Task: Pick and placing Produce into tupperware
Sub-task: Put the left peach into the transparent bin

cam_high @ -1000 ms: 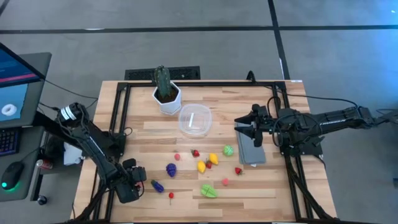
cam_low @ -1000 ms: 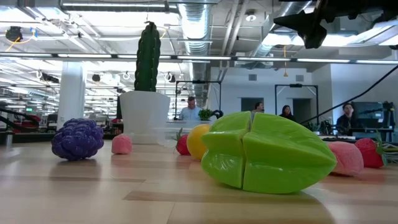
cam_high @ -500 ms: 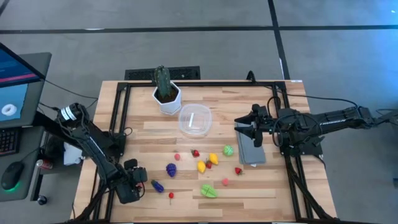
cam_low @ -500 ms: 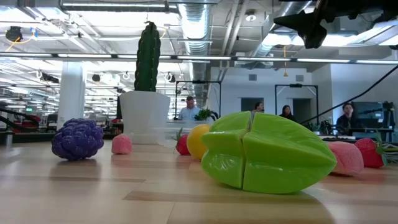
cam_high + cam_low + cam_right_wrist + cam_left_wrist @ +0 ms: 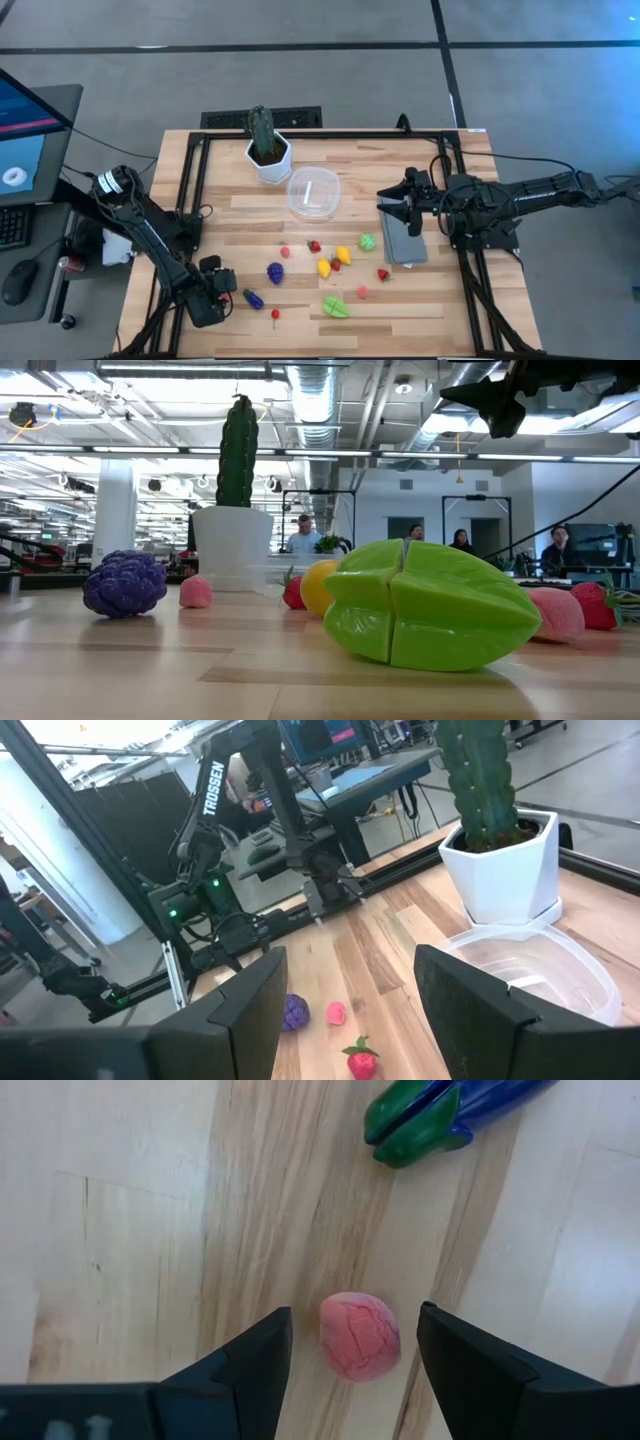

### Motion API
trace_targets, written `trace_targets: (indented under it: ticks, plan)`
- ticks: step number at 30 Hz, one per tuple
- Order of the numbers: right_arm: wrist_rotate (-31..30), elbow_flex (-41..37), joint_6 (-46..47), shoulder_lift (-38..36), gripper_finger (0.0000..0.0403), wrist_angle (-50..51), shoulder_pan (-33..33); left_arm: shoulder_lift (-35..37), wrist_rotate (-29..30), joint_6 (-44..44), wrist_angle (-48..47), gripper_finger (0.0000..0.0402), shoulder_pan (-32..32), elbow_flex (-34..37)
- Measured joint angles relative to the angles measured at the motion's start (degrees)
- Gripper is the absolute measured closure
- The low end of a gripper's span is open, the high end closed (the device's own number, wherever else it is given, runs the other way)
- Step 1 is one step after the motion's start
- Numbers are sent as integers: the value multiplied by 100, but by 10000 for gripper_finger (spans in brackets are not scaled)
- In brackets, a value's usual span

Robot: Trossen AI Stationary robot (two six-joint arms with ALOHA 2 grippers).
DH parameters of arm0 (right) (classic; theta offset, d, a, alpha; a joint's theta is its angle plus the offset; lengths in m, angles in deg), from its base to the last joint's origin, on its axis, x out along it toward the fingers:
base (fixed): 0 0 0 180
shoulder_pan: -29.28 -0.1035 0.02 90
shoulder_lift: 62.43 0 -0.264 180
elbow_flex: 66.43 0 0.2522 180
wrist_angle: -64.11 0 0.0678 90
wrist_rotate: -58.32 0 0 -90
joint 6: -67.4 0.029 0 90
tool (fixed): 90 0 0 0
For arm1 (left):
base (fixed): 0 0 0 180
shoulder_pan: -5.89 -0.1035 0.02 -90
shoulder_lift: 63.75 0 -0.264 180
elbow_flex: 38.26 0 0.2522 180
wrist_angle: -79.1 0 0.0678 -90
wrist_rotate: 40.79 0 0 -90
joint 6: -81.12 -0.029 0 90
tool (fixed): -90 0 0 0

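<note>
Left end effector [image 5: 350,1342] spread around pink fruit [image 5: 359,1335] near table [image 5: 450,310] corner; right spread aloft.

Produce spread below the tupperware

The tupperware [image 5: 314,193] sits mid-table; the plant pot [image 5: 268,160] lies at its ten o'clock, the produce [image 5: 330,265] at six, the folded cloth [image 5: 404,238] at four.

Cut-offs and blocked bits across the views

Low view: green star fruit [image 5: 425,605] is blocking most of the yellow piece [image 5: 318,586] and part of the pink piece [image 5: 556,613]; tupperware [image 5: 262,575] is barely showing behind them. Left wrist view: blue-green vegetable [image 5: 440,1115] is running off the edge. Right wrist view: tupperware's [image 5: 540,970] rim and cactus [image 5: 478,780] top are getting cropped.
</note>
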Motion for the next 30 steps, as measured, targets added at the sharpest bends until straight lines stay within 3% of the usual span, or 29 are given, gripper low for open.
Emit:
trace_targets:
  ticks: [19,30]
  plan:
    - [-51,-2,102,2,159,2,0,22,-76,84,388,197,3,284]
    - [-120,-2,98,2,159,168,0,15,-76,104,337,280,-3,297]
